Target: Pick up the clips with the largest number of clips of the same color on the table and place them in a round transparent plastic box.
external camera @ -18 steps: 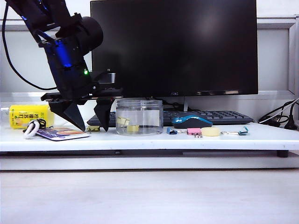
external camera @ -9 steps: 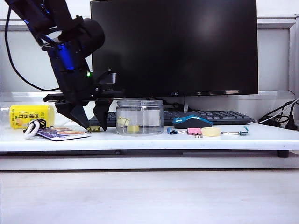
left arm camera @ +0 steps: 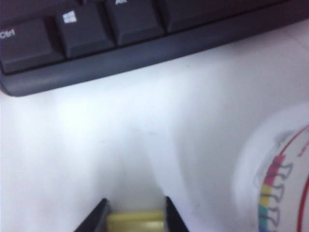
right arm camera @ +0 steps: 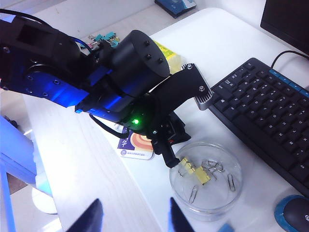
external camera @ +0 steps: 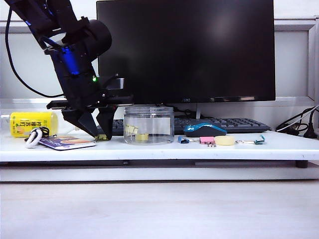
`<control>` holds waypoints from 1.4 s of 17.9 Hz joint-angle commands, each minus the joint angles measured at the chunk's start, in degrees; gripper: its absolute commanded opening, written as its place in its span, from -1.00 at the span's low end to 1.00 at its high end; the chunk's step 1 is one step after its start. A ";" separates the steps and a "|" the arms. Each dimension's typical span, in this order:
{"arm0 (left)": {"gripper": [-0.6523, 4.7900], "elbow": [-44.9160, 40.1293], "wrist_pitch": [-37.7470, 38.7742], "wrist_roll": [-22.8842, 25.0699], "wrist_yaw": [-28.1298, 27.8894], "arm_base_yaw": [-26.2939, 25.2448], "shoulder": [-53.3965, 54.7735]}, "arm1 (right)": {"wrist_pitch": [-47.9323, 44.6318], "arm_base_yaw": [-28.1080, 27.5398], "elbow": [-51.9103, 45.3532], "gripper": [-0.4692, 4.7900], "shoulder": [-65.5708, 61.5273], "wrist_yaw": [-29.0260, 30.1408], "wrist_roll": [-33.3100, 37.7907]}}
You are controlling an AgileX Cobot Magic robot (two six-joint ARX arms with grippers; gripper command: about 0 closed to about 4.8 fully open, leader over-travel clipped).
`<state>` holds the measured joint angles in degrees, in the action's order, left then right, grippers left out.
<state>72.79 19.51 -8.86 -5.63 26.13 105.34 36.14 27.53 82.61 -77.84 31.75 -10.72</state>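
A pale-yellow clip [left arm camera: 135, 221] lies on the white table just in front of the keyboard. My left gripper [left arm camera: 135, 218] is down at the table with both fingers against the clip's sides. In the exterior view the same gripper [external camera: 99, 133] stands left of the round transparent plastic box [external camera: 149, 110], with the clip [external camera: 102, 137] at its tips. Two more yellow clips [external camera: 131, 129] lie inside that box, also seen from the right wrist as clips [right arm camera: 193, 170] in the box [right arm camera: 207, 212]. My right gripper [right arm camera: 133, 222] hovers open and empty, out of the exterior view.
A keyboard [external camera: 224, 123] and blue mouse [external camera: 204, 129] sit behind. Blue [external camera: 183, 140], pink [external camera: 207, 140] and teal [external camera: 259, 140] clips lie right of the box. A yellow bottle [external camera: 30, 123], white ring [external camera: 34, 138] and printed card [external camera: 67, 143] are at the left. Paper clips [right arm camera: 231, 182] lie in the box.
My left gripper's fingers have closed from wide apart to narrow around the yellow clip on the table. The arm itself has hardly shifted.
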 commanded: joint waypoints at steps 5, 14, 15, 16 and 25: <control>-0.24 -0.28 1.75 0.55 0.87 0.04 -4.42 | -0.35 0.04 0.24 -0.15 0.17 0.11 -0.79; -0.23 -0.31 0.96 2.43 10.08 1.70 -16.63 | -0.04 0.04 0.24 -0.15 -1.49 -0.15 -1.77; -0.23 -0.31 0.92 2.47 13.11 2.40 -16.85 | -0.02 0.04 0.24 -0.15 -1.49 -0.28 -1.97; -0.23 -0.31 0.94 2.64 15.04 3.04 -16.85 | 0.02 0.04 0.24 -0.15 -1.49 -0.35 -2.03; -0.23 -0.33 -2.75 5.86 18.69 5.46 -14.01 | 1.55 0.04 0.24 -0.15 -1.46 -0.98 -2.75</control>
<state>72.29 18.57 -3.29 11.81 31.51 91.26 38.09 27.53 82.61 -79.53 30.61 -13.19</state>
